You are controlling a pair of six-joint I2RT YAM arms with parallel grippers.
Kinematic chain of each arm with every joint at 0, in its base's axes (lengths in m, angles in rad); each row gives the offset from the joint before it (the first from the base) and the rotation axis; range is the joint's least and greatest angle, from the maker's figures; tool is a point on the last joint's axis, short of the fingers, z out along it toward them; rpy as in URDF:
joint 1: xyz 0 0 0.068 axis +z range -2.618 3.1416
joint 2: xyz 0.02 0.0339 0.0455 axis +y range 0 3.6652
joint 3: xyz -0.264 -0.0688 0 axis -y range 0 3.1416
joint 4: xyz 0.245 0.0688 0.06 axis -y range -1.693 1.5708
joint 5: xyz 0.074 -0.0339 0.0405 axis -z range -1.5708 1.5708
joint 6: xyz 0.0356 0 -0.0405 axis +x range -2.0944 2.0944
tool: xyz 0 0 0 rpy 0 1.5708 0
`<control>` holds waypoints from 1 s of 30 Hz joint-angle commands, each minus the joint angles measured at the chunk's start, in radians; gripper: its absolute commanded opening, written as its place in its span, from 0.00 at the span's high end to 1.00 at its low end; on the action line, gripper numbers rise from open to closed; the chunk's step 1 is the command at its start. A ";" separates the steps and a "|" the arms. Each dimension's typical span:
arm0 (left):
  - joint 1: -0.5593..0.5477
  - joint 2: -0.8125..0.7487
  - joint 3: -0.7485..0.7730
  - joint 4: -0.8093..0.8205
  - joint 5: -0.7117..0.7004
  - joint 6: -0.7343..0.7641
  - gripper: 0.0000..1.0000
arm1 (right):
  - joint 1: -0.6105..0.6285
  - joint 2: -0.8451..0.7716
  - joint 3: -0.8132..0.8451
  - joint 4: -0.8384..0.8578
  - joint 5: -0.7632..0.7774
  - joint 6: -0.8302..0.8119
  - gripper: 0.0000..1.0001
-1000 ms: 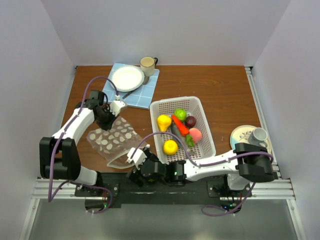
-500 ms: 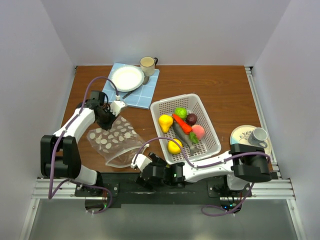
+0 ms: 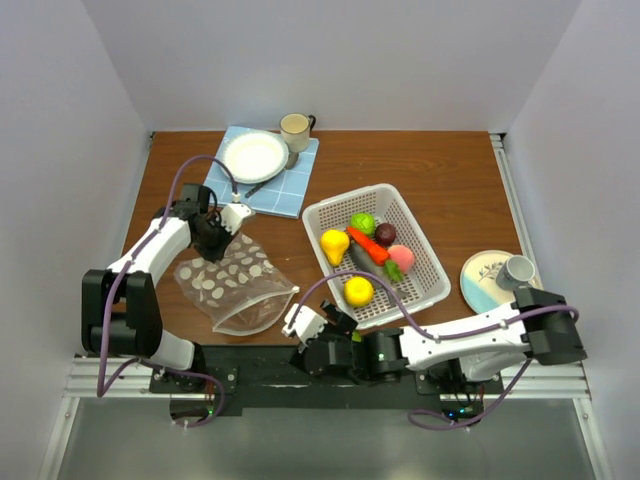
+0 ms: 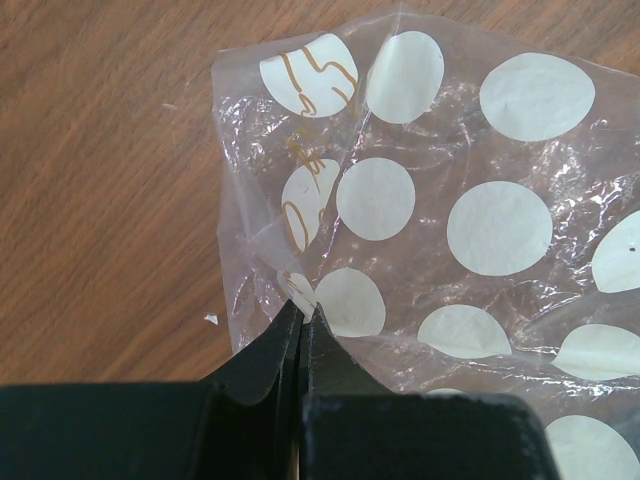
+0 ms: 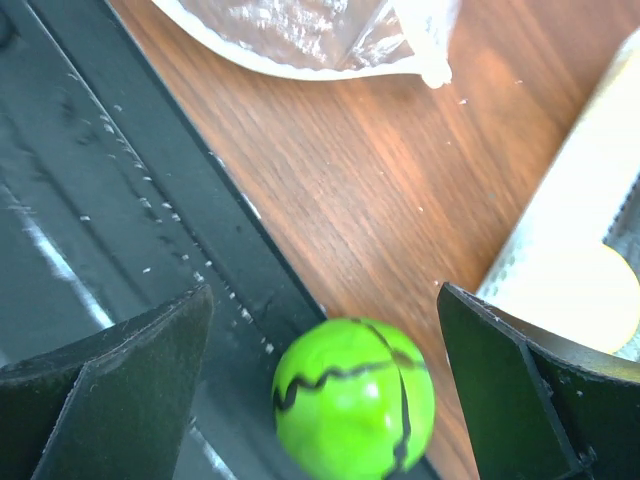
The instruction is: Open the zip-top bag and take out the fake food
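The clear zip-top bag (image 3: pixel 236 284) with white dots lies flat on the wood, and I see no food inside it. My left gripper (image 3: pixel 216 240) is shut on its far corner; in the left wrist view the black jaws (image 4: pixel 301 312) pinch the plastic (image 4: pixel 450 220). The right gripper (image 3: pixel 312 322) hangs open at the table's near edge. A green fake fruit (image 5: pixel 355 400) with black lines sits blurred between its fingers (image 5: pixel 322 300), touching neither. More fake food, yellow (image 3: pixel 333 243), green (image 3: pixel 362 223), maroon (image 3: pixel 385 234), orange (image 3: pixel 368 245), fills the white basket (image 3: pixel 425 265).
A white plate (image 3: pixel 254 156) on a blue cloth and a mug (image 3: pixel 295 128) stand at the back left. A saucer (image 3: pixel 485 275) with a grey cup (image 3: pixel 518 270) sits at the right edge. The black rail (image 5: pixel 120 200) runs along the near edge, under the green fruit.
The right arm swung right along the near edge. The basket slid and turned to the right, and the fruits in it shifted. The left gripper kept its hold on the bag's corner.
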 commanded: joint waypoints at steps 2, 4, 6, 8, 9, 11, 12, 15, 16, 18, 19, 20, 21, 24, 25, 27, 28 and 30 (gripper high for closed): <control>-0.005 -0.018 -0.014 0.019 0.012 0.017 1.00 | 0.060 -0.083 0.054 -0.216 0.145 0.220 0.01; -0.005 -0.023 -0.018 0.021 0.012 0.020 1.00 | 0.077 -0.101 0.080 -0.360 0.150 0.308 0.01; -0.005 -0.023 -0.022 0.023 0.012 0.020 1.00 | 0.116 -0.117 0.087 -0.440 0.156 0.437 0.01; -0.005 -0.021 -0.022 0.024 0.018 0.019 1.00 | 0.138 -0.143 0.086 -0.511 0.144 0.523 0.01; -0.005 -0.020 -0.020 0.026 0.019 0.016 1.00 | 0.156 -0.147 0.084 -0.522 0.124 0.540 0.01; -0.005 -0.021 -0.018 0.024 0.026 0.013 1.00 | 0.166 -0.152 0.074 -0.525 0.098 0.570 0.01; -0.005 -0.021 -0.017 0.024 0.026 0.011 1.00 | 0.169 -0.149 0.071 -0.522 0.072 0.578 0.01; -0.005 -0.027 -0.014 0.023 0.026 0.014 1.00 | 0.176 -0.123 0.049 -0.499 0.040 0.598 0.01; -0.005 -0.029 -0.015 0.023 0.023 0.017 1.00 | 0.175 -0.118 0.040 -0.461 0.025 0.595 0.01; -0.004 -0.029 -0.017 0.023 0.021 0.017 1.00 | 0.176 -0.100 0.011 -0.415 0.012 0.580 0.01; -0.005 -0.027 -0.015 0.023 0.018 0.019 1.00 | 0.175 -0.088 0.003 -0.360 0.006 0.566 0.01; -0.004 -0.027 -0.015 0.021 0.018 0.019 1.00 | 0.173 -0.077 0.000 -0.335 0.006 0.540 0.01; -0.005 -0.027 -0.012 0.021 0.015 0.022 1.00 | 0.170 -0.045 -0.005 -0.312 0.004 0.529 0.01; -0.005 -0.026 -0.002 0.016 0.009 0.025 1.00 | 0.150 0.019 -0.021 -0.231 -0.038 0.508 0.01; -0.005 -0.026 0.000 0.015 0.009 0.025 1.00 | 0.147 0.030 -0.029 -0.220 -0.048 0.509 0.01; -0.005 -0.026 0.003 0.015 0.007 0.026 1.00 | 0.129 0.046 -0.054 -0.191 -0.048 0.506 0.01; -0.005 -0.023 0.005 0.013 0.009 0.025 1.00 | 0.117 0.046 -0.063 -0.180 -0.045 0.502 0.01; -0.005 -0.018 0.006 0.013 0.013 0.023 1.00 | 0.058 0.031 -0.104 -0.134 -0.054 0.482 0.01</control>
